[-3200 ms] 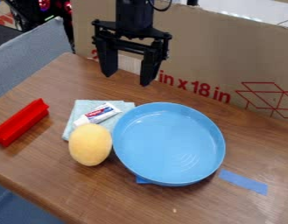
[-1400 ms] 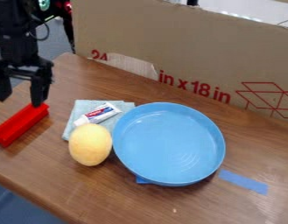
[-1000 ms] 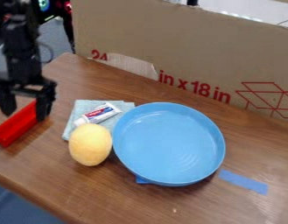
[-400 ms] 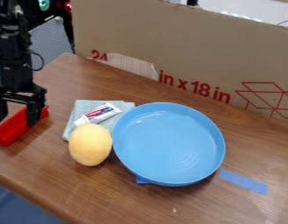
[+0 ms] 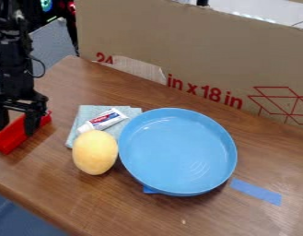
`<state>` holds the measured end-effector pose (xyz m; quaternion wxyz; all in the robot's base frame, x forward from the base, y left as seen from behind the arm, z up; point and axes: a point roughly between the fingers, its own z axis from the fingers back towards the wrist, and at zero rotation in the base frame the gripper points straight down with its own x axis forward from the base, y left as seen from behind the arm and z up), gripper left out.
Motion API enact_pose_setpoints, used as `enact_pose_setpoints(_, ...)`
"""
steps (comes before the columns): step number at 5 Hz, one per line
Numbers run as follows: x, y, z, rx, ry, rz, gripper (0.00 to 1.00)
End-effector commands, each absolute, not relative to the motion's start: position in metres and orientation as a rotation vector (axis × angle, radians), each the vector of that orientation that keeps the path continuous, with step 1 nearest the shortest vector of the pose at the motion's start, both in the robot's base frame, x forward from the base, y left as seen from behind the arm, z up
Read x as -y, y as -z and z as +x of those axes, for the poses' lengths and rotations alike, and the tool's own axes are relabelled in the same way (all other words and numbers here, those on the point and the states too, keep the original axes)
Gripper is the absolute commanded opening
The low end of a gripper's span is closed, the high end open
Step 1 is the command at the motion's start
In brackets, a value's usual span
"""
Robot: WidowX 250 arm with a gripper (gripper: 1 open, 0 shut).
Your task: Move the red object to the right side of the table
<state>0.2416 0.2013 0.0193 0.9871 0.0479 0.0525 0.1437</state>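
The red object (image 5: 10,138) is a bright red long block lying slantwise on the table (image 5: 49,175) near its left edge. My gripper (image 5: 21,118) has come down over the block's upper end on a black arm. One dark finger stands on each side of the block, and its top end shows to the right of the right finger. The jaws still look apart, and I cannot see either one pressing on the block. The lower half of the block shows below the fingers.
A yellow fruit (image 5: 96,152) lies beside a large blue plate (image 5: 227,138) at the middle. A red-and-white tube (image 5: 108,117) rests on a pale cloth (image 5: 82,120). A brown cardboard box (image 5: 227,55) lines the back. Blue tape (image 5: 258,194) sticks to the front right.
The gripper has sunk lower over the red block's upper end and shifted slightly left; its fingers now reach down beside the block. The block has not moved.
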Motion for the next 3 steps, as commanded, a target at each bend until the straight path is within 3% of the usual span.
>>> enact_pose_setpoints(1, -0.192, -0.028, 0.247, -0.071, -0.296, 0.105, 0.00)
enact_pose_setpoints(2, -0.182, -0.034, 0.261, -0.074, -0.309, 0.092, 0.00)
enact_pose_setpoints(3, -0.182, -0.038, 0.255, -0.068, -0.294, 0.076, 0.00)
